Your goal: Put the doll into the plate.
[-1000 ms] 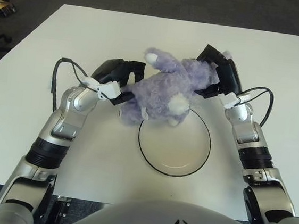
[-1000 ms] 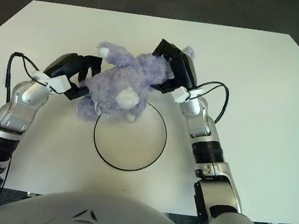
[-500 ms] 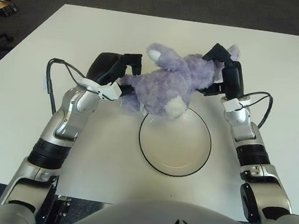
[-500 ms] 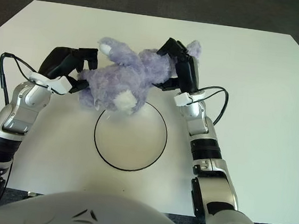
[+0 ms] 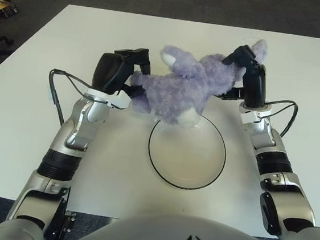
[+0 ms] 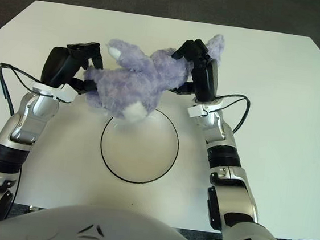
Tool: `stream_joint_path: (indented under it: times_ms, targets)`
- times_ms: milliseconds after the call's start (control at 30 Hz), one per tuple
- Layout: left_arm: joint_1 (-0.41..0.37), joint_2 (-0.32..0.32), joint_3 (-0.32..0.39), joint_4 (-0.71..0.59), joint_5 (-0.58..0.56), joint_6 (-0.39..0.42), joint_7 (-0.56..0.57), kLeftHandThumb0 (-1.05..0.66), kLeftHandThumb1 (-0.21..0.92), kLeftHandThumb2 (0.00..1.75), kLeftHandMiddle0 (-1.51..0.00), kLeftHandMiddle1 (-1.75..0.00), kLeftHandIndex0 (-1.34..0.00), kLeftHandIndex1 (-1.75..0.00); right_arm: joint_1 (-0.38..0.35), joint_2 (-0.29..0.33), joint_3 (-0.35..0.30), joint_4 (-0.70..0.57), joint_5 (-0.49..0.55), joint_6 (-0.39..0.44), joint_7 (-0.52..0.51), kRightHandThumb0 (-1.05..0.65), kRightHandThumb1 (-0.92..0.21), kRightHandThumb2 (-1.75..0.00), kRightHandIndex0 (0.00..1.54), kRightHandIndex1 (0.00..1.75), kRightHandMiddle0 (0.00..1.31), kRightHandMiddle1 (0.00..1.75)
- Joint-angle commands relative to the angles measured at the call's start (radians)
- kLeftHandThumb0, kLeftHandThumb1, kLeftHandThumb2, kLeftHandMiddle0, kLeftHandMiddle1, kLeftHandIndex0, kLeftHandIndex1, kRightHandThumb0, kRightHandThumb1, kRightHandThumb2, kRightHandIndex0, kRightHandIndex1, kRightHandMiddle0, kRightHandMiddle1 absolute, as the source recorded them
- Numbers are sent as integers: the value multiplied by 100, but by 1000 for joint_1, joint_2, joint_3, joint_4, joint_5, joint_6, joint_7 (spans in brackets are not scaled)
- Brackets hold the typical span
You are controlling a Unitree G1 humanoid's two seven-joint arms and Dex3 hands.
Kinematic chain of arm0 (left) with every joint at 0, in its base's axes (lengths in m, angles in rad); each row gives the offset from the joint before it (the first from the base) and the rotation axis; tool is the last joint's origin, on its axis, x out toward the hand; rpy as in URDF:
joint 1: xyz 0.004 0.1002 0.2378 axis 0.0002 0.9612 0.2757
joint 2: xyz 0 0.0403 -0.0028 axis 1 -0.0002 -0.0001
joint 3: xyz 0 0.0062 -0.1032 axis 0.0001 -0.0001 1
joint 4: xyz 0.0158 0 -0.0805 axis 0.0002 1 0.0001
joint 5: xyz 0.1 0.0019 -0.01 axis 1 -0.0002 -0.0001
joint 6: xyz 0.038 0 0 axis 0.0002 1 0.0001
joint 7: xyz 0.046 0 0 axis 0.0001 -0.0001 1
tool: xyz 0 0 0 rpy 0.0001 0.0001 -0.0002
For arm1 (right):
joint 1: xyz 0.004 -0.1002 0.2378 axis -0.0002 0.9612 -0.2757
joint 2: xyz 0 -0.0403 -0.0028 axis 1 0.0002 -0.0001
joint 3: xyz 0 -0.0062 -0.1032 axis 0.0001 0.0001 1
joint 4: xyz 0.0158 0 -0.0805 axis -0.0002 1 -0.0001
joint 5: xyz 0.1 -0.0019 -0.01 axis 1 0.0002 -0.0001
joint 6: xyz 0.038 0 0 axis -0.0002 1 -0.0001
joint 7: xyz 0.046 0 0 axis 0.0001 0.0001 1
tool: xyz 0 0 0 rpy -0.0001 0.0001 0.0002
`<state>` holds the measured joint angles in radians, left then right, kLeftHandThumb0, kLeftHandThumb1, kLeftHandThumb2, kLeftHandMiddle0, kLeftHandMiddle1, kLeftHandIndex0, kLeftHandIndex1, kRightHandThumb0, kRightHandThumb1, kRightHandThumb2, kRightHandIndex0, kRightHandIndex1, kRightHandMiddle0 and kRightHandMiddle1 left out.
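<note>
Stretching between both hands, fluffy purple doll point(image 5: 181, 89) above plate point(image 5: 186, 153).

The doll point(image 5: 183, 88) is a fluffy lavender plush with white patches on an ear and a paw. It hangs stretched sideways in the air, gripped at either end by the left hand point(image 5: 116, 72) and right hand point(image 5: 247, 77), over the far rim of the plate. The plate point(image 5: 187, 151) is round, white with a thin dark rim, lying flat on the counter point(image 5: 30, 100) with nothing in it.
</note>
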<state>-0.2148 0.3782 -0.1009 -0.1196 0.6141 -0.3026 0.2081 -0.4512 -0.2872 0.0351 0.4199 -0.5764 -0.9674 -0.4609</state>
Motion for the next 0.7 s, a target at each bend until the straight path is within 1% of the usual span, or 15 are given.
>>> stream_joint_path:
  times_ms: [0, 133, 333, 433, 667]
  targets:
    - [16, -2, 13, 4, 6, -30, 31, 0, -1, 169, -84, -173, -65, -174, 15, -43, -25, -51, -27, -44, -21, 53, -16, -151, 74, 175, 97, 175]
    - [22, -8, 17, 5, -5, -57, 44, 0, 0, 167, -83, -172, -64, -175, 16, -63, -36, -51, -83, -68, -63, 52, -18, -149, 72, 175, 94, 175]
    - [26, -17, 26, 19, 9, -121, 101, 0, 1, 166, -83, -171, -63, -175, 3, -96, -48, -29, -248, -111, -241, 51, -21, -145, 69, 175, 91, 175]
    - [25, -18, 27, 31, 26, -157, 137, 0, 1, 166, -82, -172, -63, -175, 7, -119, -39, -24, -331, -108, -339, 50, -22, -144, 69, 175, 89, 175]
    - [11, -19, 26, 79, 59, -237, 219, 0, 2, 165, -81, -172, -63, -175, -4, -171, 15, -17, -474, -65, -527, 50, -22, -143, 68, 175, 88, 175]
